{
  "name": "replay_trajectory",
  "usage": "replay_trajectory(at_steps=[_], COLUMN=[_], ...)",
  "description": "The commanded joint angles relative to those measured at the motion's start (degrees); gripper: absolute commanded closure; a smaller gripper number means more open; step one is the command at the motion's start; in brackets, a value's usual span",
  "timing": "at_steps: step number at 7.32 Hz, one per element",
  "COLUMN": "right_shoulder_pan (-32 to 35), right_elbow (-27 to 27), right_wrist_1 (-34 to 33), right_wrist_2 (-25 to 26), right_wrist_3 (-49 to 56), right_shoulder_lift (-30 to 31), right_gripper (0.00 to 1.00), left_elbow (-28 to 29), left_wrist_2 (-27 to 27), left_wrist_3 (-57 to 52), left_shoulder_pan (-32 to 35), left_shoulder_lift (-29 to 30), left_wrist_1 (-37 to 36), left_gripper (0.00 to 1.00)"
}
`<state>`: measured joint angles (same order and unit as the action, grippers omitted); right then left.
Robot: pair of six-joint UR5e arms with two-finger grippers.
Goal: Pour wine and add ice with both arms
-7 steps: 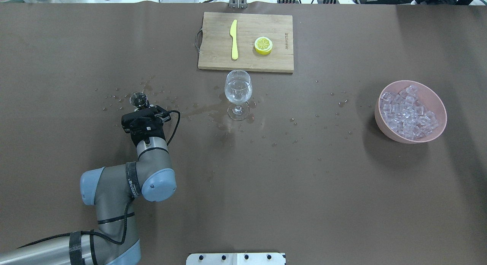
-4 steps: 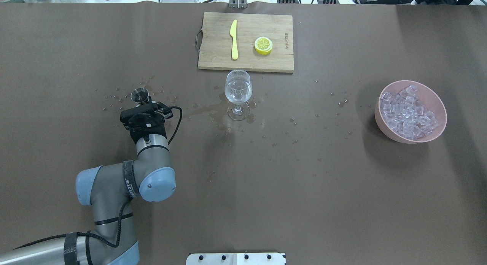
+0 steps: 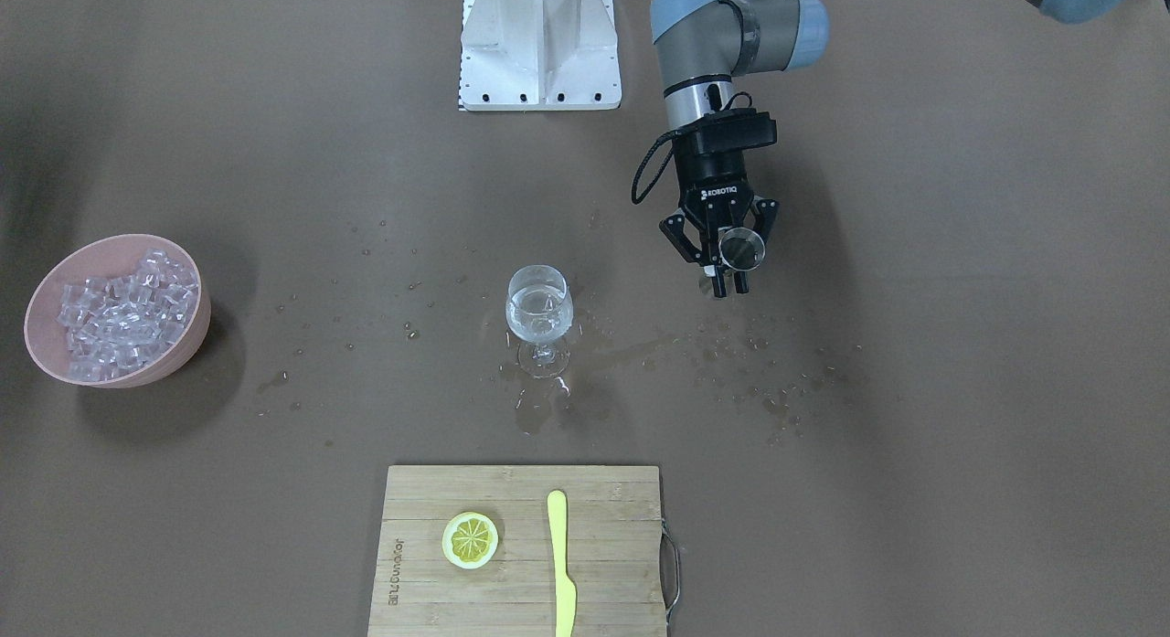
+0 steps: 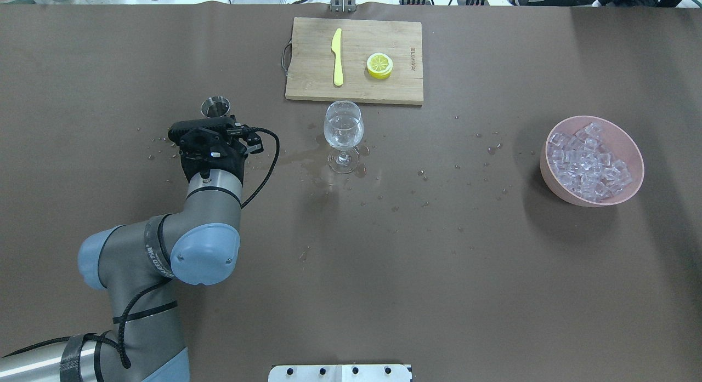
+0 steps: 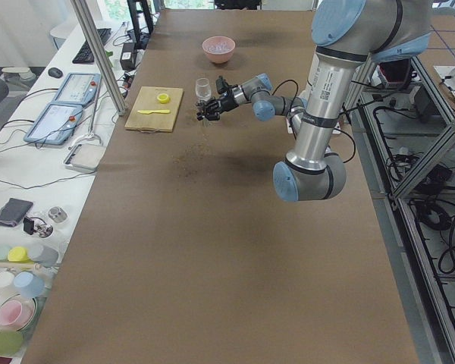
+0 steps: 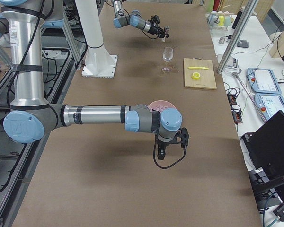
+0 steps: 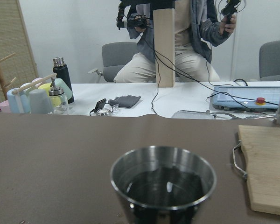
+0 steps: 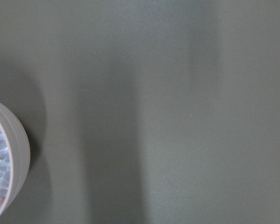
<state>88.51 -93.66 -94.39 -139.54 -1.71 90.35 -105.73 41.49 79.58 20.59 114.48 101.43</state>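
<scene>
Steel cup [image 3: 740, 247], upright, is clamped in the left gripper [image 3: 730, 287], closed to the cup's width, whose arm [image 4: 213, 193] reaches forward with a level wrist, well to the robot's left of the wine glass [image 4: 344, 114] holding the wine [image 4: 343, 135]; the ice [image 4: 589, 160], heaped in a pink bowl [image 4: 546, 167], lies well off the glass's opposite side.

From my left gripper [image 3: 728, 288], clasping a metal cup [image 3: 741, 247], I have an unblocked path right to the wine glass [image 4: 343, 131]; the cutting board [image 4: 307, 69] stands just beyond it, the bowl [image 4: 550, 176] well apart.
</scene>
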Motion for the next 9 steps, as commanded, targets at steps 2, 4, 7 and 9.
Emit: replay_trajectory(at_steps=[2, 4, 7, 9], right_shoulder_pan=[0.0, 0.0, 0.0, 0.0], right_elbow=[-0.12, -0.12, -0.65, -1.0], right_wrist_1=[0.17, 0.18, 0.35, 0.44], right_wrist_2=[-0.64, -0.56, -0.56, -0.29], right_wrist_3=[-0.04, -0.04, -1.1, -1.1], right_shoulder_lift=[0.0, -0.18, -0.26, -0.53], right_gripper=[0.0, 0.0, 0.0, 0.0], left_elbow=[1.13, 1.05, 1.14, 1.14], left_wrist_2=[0.35, 0.96, 5.94, 8.52], left_wrist_3=[-3.38, -10.35, -13.92, -21.99], left_shoulder_pan=[0.67, 1.11, 2.6, 2.96], left_shoulder_lift=[0.21, 0.48, 0.48, 0.48], left_wrist_1=[7.87, 12.47, 22.07, 25.05], left_gripper=[1.0, 1.0, 1.0, 1.0])
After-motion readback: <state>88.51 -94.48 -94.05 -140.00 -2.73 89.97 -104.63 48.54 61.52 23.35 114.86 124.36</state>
